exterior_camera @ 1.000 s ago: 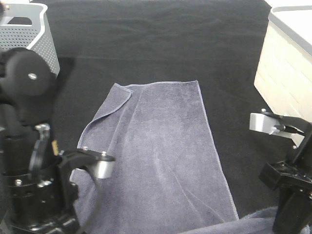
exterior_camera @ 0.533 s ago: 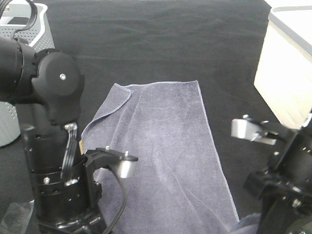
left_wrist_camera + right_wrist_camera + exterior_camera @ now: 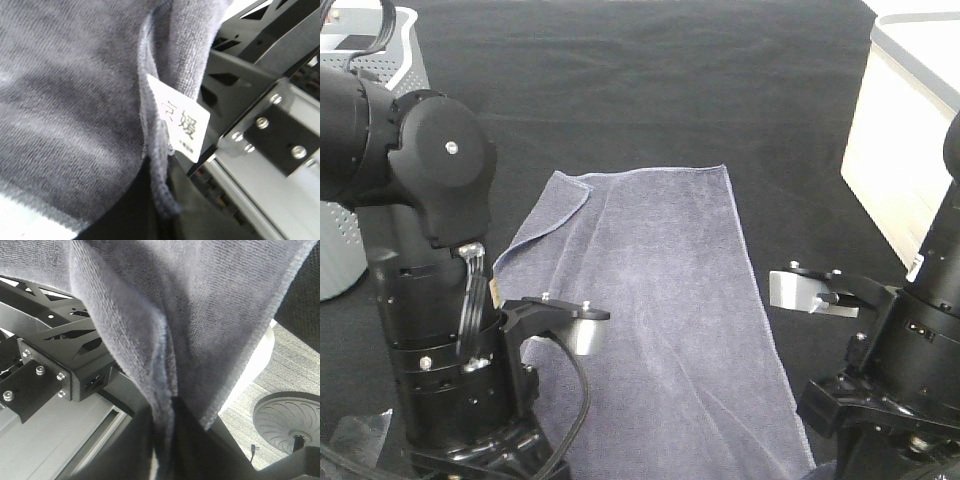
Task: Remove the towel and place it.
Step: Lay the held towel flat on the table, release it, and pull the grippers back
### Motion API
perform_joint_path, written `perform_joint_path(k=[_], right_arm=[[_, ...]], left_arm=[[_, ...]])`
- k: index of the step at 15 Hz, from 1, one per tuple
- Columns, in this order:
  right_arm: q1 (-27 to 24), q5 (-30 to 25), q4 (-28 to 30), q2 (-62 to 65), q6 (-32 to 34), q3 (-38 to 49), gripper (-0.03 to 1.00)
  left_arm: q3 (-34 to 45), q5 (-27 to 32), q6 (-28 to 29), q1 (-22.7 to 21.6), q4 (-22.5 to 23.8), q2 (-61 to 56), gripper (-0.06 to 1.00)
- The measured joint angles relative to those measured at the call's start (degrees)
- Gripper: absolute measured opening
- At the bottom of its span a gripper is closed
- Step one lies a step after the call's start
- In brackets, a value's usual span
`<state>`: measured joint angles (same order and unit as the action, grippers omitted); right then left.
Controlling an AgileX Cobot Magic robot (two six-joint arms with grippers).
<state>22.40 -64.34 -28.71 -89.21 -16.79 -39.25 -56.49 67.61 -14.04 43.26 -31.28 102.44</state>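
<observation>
The slate-grey towel (image 3: 660,300) lies flat and lengthwise on the black table, its far left corner folded over. Its near end runs off the bottom of the exterior view, between my two arms. In the left wrist view the towel (image 3: 75,100) hangs with a white label (image 3: 182,125) at its hem, and the hem runs down into my left gripper (image 3: 160,200), which is shut on it. In the right wrist view a fold of the towel (image 3: 200,315) narrows into my right gripper (image 3: 167,412), pinched between the dark fingers. Neither gripper's tips show in the exterior view.
A perforated grey basket (image 3: 405,40) stands at the far left, partly behind my left arm (image 3: 430,300). A white box (image 3: 900,130) stands at the right edge, beyond my right arm (image 3: 910,360). The wrist views show frame rails and floor below the table edge.
Both arms have shifted inward towards the towel, and the left arm has come further into view. The bunched towel end at the bottom right has almost left the picture. The flat part has not moved.
</observation>
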Motion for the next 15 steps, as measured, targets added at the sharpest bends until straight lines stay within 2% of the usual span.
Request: perform_joint_path(k=[1, 2, 4, 5, 6, 7, 8, 11, 12, 14, 15], right_arm=[[0.00, 0.00, 0.00, 0.00, 0.06, 0.00, 0.20], [0.00, 0.00, 0.00, 0.00, 0.69, 0.00, 0.38], [0.00, 0.00, 0.00, 0.00, 1.49, 0.00, 0.61], [0.00, 0.00, 0.11, 0.00, 1.55, 0.00, 0.65], [0.00, 0.00, 0.23, 0.00, 1.55, 0.00, 0.70], [0.00, 0.00, 0.29, 0.00, 1.55, 0.00, 0.71], [0.00, 0.00, 0.34, 0.00, 1.55, 0.00, 0.72], [0.00, 0.06, 2.52, 0.00, 1.60, -3.27, 0.73], [-0.06, 0.69, 3.84, 0.00, 2.41, -5.16, 0.73], [-4.64, 2.12, 5.90, -0.06, 4.01, -10.66, 0.73], [-6.19, 2.52, 5.96, -0.06, 4.13, -11.86, 0.73]], left_arm=[[0.00, -0.74, 0.00, 0.00, -1.20, 0.00, 0.02], [0.00, -1.49, 0.00, 0.00, -2.23, 0.00, 0.11], [0.00, -2.35, 0.29, 0.00, -3.38, 0.00, 0.37], [0.00, -2.35, 0.69, 0.00, -3.44, 0.00, 0.43], [0.00, -2.35, 0.86, 0.00, -3.50, 0.00, 0.54], [0.00, -2.35, 0.92, 0.00, -3.55, 0.00, 0.64], [-0.11, -2.29, 0.97, 0.00, -3.55, 0.00, 0.69], [-2.64, -2.29, 0.63, 0.00, -2.64, 0.00, 0.72], [-5.39, -2.23, 0.63, 0.00, 0.69, 0.00, 0.72], [-9.05, -2.29, 3.55, -0.46, 8.31, 0.00, 0.72], [-9.74, -2.41, 4.76, -0.80, 9.97, 0.00, 0.72]])
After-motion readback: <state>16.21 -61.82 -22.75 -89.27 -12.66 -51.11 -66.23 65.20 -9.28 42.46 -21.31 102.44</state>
